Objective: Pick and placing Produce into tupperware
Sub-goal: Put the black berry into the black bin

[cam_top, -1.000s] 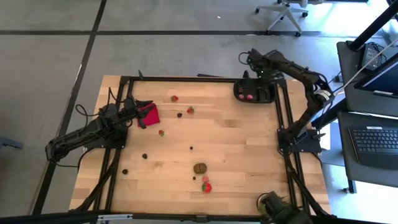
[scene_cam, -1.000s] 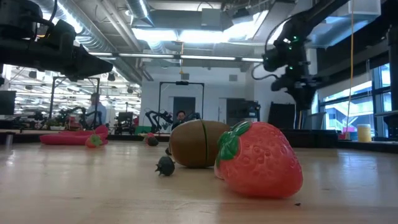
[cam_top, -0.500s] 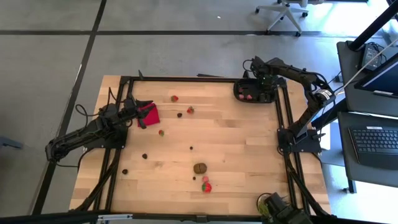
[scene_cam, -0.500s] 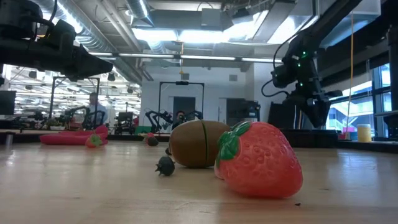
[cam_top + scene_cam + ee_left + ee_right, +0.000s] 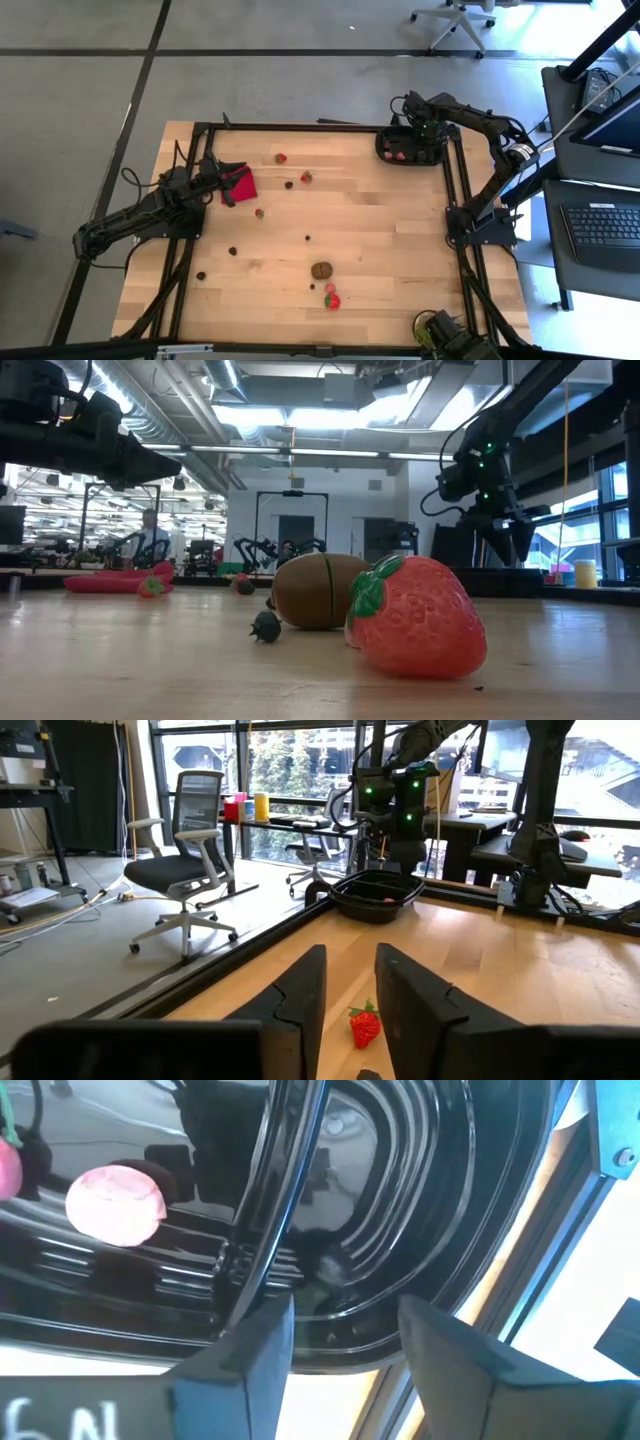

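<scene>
The black tupperware (image 5: 408,148) stands at the table's far right corner with red pieces (image 5: 400,155) in it. My right gripper (image 5: 420,140) points down into it, open, with nothing between its fingers (image 5: 345,1350). Below it on the ribbed floor lie a small dark piece (image 5: 330,1270) and a pink-red piece (image 5: 115,1203). Loose produce lies on the table: strawberries (image 5: 281,158) (image 5: 306,177) (image 5: 332,299), a brown lump (image 5: 321,269) and tiny dark pieces (image 5: 233,251). My left gripper (image 5: 226,180) waits level at the left edge, slightly open and holding nothing (image 5: 350,990).
A flat red cloth (image 5: 240,184) lies beside my left gripper. A black frame (image 5: 455,180) runs along the table's edges. In the low view, the large strawberry (image 5: 415,615) and brown lump (image 5: 315,590) lie near the front. An office chair (image 5: 190,860) and desks stand beyond the table.
My right gripper has gone down into the tupperware and a little toward the table's right edge. In the low view its fingers then stand farther apart than half a second ago: it has opened.
</scene>
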